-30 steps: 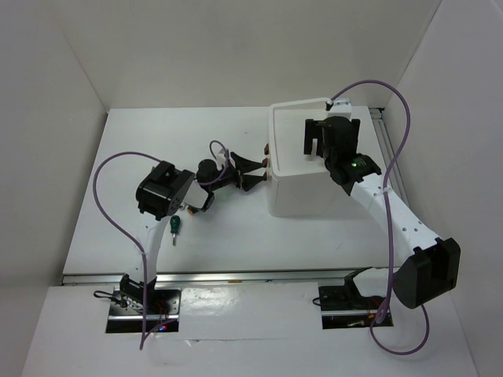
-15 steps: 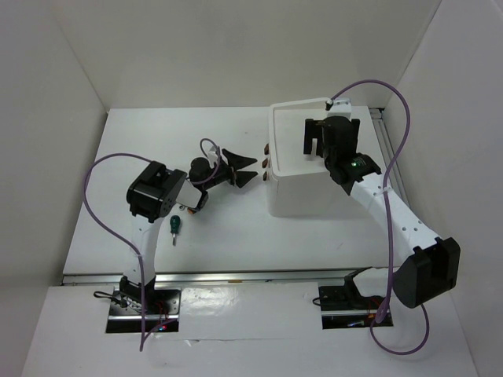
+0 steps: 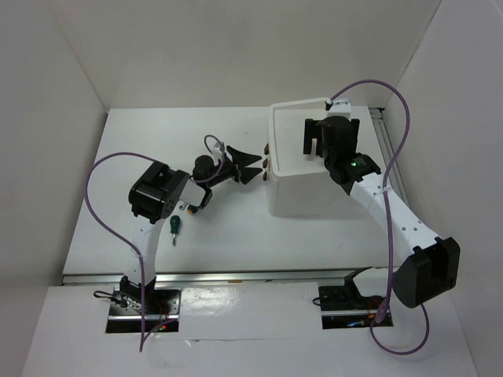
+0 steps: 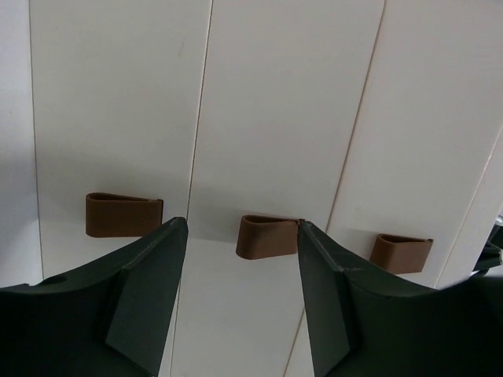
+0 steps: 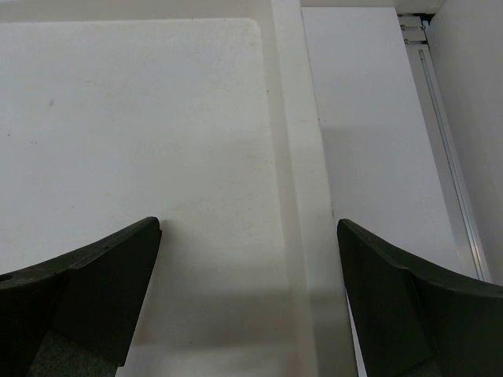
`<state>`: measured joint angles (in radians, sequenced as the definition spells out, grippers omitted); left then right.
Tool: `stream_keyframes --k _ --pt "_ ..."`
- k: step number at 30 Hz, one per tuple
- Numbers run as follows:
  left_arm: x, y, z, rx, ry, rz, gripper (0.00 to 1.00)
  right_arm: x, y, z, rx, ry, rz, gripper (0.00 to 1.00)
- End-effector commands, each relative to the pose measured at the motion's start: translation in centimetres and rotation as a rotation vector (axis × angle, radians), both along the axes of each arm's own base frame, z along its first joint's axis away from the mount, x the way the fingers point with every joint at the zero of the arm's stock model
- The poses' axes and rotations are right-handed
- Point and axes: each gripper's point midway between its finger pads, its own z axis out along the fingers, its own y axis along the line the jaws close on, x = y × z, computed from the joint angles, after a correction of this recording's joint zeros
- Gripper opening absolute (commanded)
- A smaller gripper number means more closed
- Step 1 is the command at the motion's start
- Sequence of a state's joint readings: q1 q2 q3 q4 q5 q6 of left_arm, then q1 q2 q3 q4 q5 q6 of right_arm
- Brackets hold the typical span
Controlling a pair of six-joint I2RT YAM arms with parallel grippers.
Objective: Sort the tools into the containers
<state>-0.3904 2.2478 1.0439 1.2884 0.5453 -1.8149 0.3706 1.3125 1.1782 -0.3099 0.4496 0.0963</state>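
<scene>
White three-drawer cabinet, landmark for this entry: set on desk with knobbed front turned toward left arm, presumably for pulling drawers from that side; drawer fronts apparently all shut. Left pincer: levelled at cabinet front, just short of it, spread wide and holding nothing; in wrist view, fingertips flanking middle knob, one tip at knob's edge, contact not certain. Judged purpose: closing on that brown knob to draw middle drawer out ahead of any loading. Outer knobs to either side of middle one, near enough to be caught by wide-set fingers on any drift of aim. Right pincer: poised over cabinet's top tray, spread wide, empty, bare tray floor beneath; probably parked there to steady cabinet or to await a tool. Green-handled screwdriver: lying on desk well apart from cabinet on its knob side, beside left arm, untouched. Other tools: a silver one and an orange-and-black one on desk by left arm, near screwdriver; whether more inside cabinet, cannot tell. Obstacles: purple cable looped beside left arm, well apart from cabinet; left arm itself between screwdriver and cabinet front.
</scene>
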Motion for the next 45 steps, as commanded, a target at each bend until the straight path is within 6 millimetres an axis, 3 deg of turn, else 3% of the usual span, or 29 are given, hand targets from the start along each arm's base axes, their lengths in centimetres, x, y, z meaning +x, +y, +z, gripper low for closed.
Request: stream_keyframes --k 1,10,19,24,27,29,33,34,38,45 --pt "-4.2 0.6 12.6 -0.245 -0.546 -0.018 0.7 -3.2 0.8 -8.6 -0.026 0.304 0.04 1.0" --pt "-4.9 0.1 12.6 -0.254 -0.527 -0.029 0.64 -3.2 0.8 -8.6 -0.026 0.304 0.04 1.0" --pt "-5.4 -0.3 13.8 -0.268 -0.552 -0.04 0.55 -3.2 0.8 -8.6 -0.026 0.304 0.04 1.0" --pt "-5.6 -0.2 15.3 -0.288 -0.578 -0.043 0.33 -3.2 0.8 -8.6 -0.026 0.304 0.04 1.0" --pt "-5.8 -0.2 16.0 -0.293 -0.598 -0.051 0.05 -3.2 0.8 -8.6 -0.026 0.304 0.04 1.0" --pt "-6.0 -0.3 15.9 -0.29 -0.599 -0.06 0.0 -3.2 0.8 -8.6 -0.026 0.304 0.04 1.0" --pt "-5.1 2.5 15.5 -0.239 -0.605 -0.003 0.0 -3.2 0.8 -8.6 -0.026 0.304 0.04 1.0" --pt "-5.2 3.2 14.5 -0.216 -0.57 0.003 0.0 -3.2 0.8 -8.6 -0.026 0.304 0.04 1.0" --pt "-3.6 8.2 14.0 -0.135 -0.582 0.094 0.0 -3.2 0.8 -8.6 -0.026 0.304 0.04 1.0" --pt "-3.3 14.0 13.8 -0.064 -0.58 0.181 0.0 -3.1 0.9 -8.5 -0.023 0.296 0.04 1.0"
